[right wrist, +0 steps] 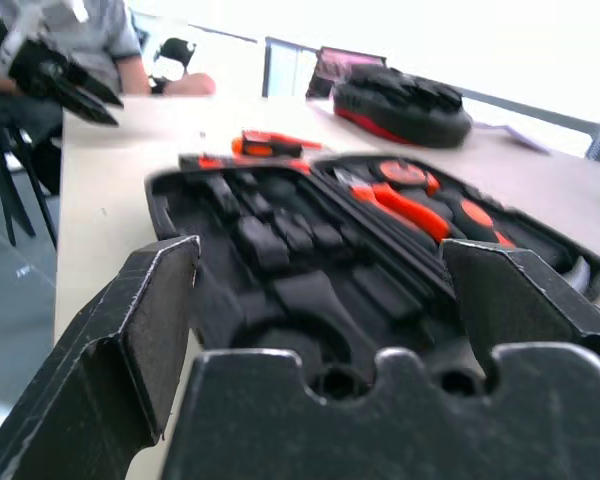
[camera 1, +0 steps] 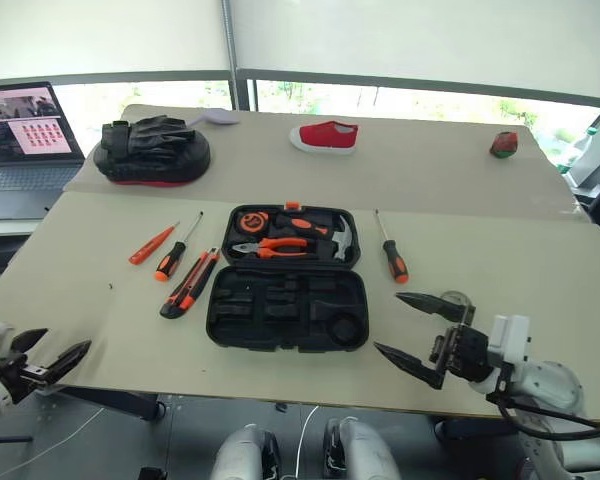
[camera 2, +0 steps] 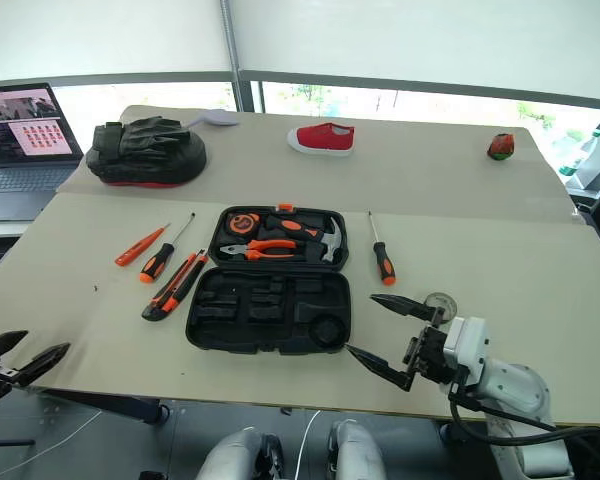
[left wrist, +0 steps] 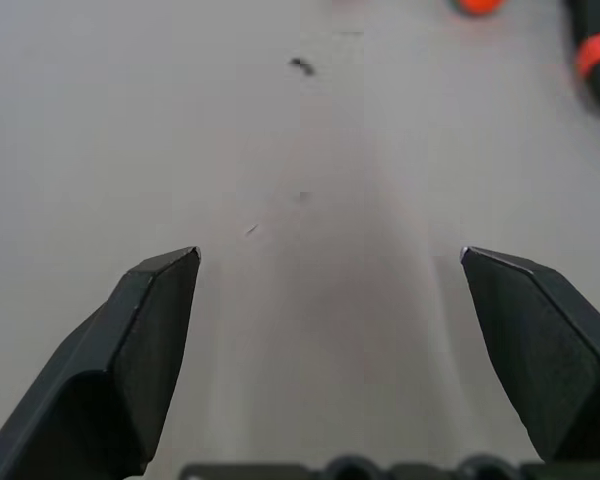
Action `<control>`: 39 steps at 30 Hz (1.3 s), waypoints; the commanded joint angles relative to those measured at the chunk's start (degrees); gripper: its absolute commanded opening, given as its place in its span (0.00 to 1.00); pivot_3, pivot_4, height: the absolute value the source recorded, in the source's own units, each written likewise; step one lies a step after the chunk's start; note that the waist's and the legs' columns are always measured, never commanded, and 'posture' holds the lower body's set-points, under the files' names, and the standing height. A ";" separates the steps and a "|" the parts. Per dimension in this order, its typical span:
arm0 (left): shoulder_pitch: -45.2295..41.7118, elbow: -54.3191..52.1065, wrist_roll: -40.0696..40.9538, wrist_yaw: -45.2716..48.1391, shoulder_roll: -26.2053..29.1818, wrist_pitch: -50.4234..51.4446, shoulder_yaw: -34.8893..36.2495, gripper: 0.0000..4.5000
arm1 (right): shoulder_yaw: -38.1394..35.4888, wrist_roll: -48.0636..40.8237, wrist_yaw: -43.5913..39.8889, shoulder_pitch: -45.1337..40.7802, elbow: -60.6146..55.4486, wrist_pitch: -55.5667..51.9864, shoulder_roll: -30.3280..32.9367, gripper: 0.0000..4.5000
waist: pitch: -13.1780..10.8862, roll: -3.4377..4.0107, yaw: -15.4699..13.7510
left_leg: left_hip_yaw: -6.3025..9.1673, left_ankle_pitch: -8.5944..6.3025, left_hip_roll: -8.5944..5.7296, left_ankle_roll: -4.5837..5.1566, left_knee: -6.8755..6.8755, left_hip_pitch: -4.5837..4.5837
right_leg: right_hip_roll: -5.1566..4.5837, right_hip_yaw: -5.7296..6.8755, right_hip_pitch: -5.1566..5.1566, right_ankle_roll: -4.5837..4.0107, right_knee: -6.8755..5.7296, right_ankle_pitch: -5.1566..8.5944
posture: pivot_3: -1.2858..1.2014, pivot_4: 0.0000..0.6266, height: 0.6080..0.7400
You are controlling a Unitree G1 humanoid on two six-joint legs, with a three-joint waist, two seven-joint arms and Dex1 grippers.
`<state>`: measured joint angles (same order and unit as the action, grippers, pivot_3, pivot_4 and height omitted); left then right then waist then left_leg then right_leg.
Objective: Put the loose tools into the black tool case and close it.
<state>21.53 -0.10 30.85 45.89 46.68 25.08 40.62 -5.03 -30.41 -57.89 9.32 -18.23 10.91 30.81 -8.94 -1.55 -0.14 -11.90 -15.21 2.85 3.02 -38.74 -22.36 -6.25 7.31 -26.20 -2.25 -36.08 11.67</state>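
The left gripper [camera 1: 52, 364] hangs at the counter's [camera 1: 100, 330] near left edge, jaws spread wide and holding nothing. Toward the left side of the counter lie a slim all-orange screwdriver [camera 1: 151, 245], an orange-black screwdriver [camera 1: 173, 256] just beside it, and an orange-black utility knife [camera 1: 190, 283] angled toward the near edge. The black tool case [camera 1: 288, 305] lies open at the counter's middle; its far half holds orange-handled pliers [camera 1: 272, 247] and a hammer [camera 1: 332, 234], its near half shows bare recesses. Just beside the case's right side lies a second orange-black screwdriver [camera 1: 391, 256]. A small tape roll [camera 1: 457, 298] sits near the right near edge, close to the right gripper [camera 1: 412, 332], which hovers with jaws wide apart and nothing between them.
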 commanded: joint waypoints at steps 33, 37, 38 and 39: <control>-63.60 29.63 -14.82 -13.12 -6.55 24.73 -39.37 0.33 | -0.62 2.89 4.10 -2.51 -1.12 4.44 -2.27 1.00 | 0.16 -0.27 0.87 | -0.47 0.28 -0.02 -0.28 -0.25 0.35 | 0.35 -0.46 0.06 -0.14 -0.93 0.06 | 0.52 0.24 1.00; -62.21 28.51 -14.00 -13.38 -7.06 22.39 -35.70 0.10 | -0.54 2.93 4.62 -3.45 -0.64 4.09 -1.95 1.00 | 0.16 -0.27 0.88 | -0.46 0.34 -0.04 -0.16 -0.26 0.34 | 0.32 -0.45 0.06 -0.14 -0.93 0.06 | 0.52 0.24 1.00; -61.69 27.65 -13.25 -12.92 -7.35 20.23 -34.01 0.10 | -0.50 3.05 4.70 -3.62 -0.45 4.07 -1.86 1.00 | 0.16 -0.27 0.85 | -0.46 0.34 -0.04 -0.15 -0.26 0.34 | 0.31 -0.45 0.06 -0.14 -0.93 0.06 | 0.52 0.24 1.00; -61.29 26.89 -12.55 -12.42 -7.52 17.87 -32.38 0.10 | -0.49 3.14 4.83 -3.76 -0.28 4.00 -1.82 1.00 | 0.16 -0.27 0.85 | -0.46 0.34 -0.04 -0.15 -0.26 0.33 | 0.30 -0.44 0.06 -0.14 -0.92 0.06 | 0.52 0.24 1.00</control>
<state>-40.24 28.63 17.23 32.74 39.10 46.32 5.51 -4.44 -27.13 -53.58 5.91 -17.43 14.77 28.61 -8.78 -1.82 0.72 -12.35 -14.88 2.81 2.86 -38.99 -22.03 -5.97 6.86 -26.14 -2.39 -37.01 11.73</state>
